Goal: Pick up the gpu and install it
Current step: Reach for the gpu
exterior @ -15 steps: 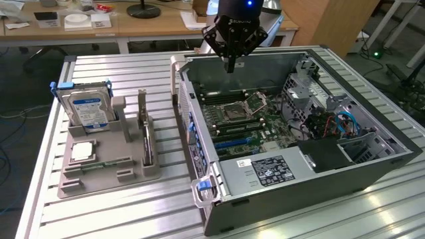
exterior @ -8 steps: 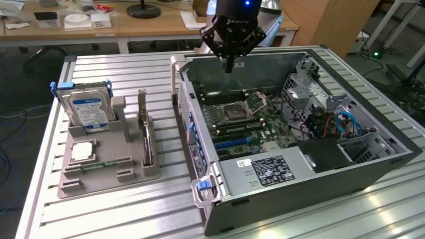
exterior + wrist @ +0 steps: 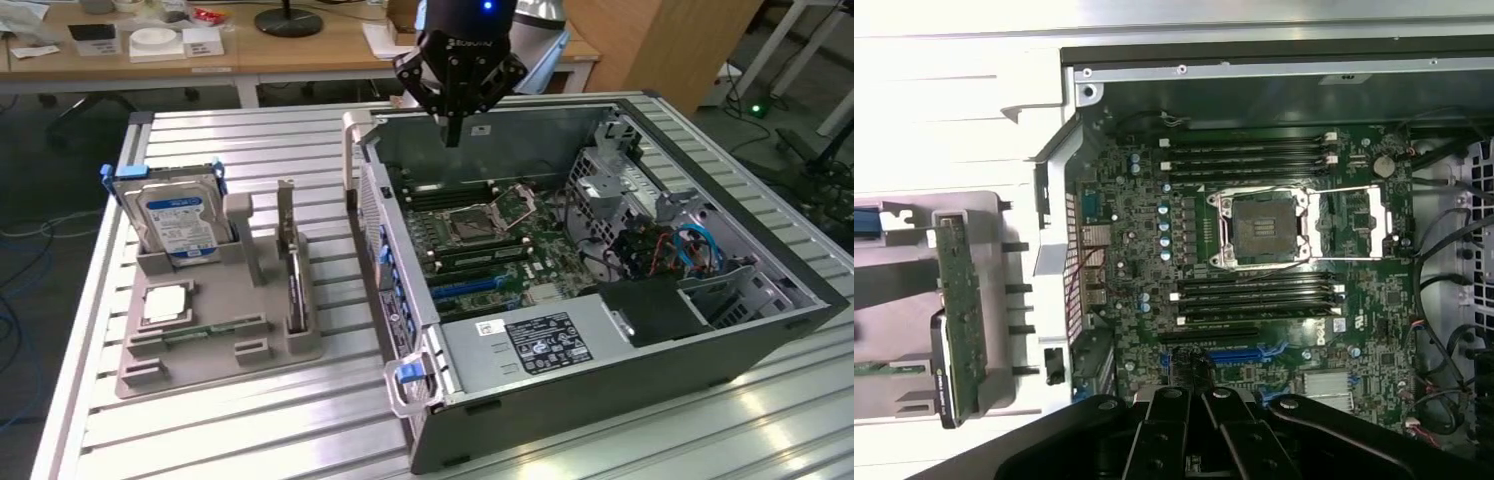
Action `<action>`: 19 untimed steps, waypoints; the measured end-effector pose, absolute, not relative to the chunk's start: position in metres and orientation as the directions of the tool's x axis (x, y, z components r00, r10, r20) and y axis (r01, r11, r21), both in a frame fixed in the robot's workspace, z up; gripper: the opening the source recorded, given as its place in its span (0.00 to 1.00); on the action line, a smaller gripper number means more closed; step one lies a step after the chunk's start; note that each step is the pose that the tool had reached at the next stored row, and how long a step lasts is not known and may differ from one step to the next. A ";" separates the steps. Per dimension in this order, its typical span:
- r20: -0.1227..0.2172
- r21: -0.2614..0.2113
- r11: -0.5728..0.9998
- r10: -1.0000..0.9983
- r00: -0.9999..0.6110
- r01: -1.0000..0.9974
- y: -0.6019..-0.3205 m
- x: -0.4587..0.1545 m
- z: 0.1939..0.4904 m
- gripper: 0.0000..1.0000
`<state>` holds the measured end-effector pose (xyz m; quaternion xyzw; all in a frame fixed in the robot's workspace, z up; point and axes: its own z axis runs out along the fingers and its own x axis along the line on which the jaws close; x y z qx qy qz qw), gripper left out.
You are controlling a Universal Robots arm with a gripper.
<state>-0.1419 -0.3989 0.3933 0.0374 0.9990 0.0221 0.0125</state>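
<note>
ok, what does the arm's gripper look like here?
Black gripper with angular, linked fingers tapering to a narrow tip. Small white lettering on its body, a blue light above it, and a pale silver-grey arm segment behind.

My gripper [image 3: 455, 138] hangs over the open case [image 3: 627, 365]; the motherboard [image 3: 487, 245] lies unobstructed from above. Cables [image 3: 674, 250] crowd the exterior view's right side, and the case wall [image 3: 378, 215] stands between me and the upright gpu [image 3: 288, 260].
</note>
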 end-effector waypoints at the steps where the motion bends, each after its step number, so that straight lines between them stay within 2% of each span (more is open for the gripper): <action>1: -0.023 0.045 0.996 0.075 -0.997 0.074 -0.399 -0.144 0.393 0.10; 19: -0.023 0.045 0.996 0.075 -0.997 0.074 -0.399 -0.189 0.393 0.10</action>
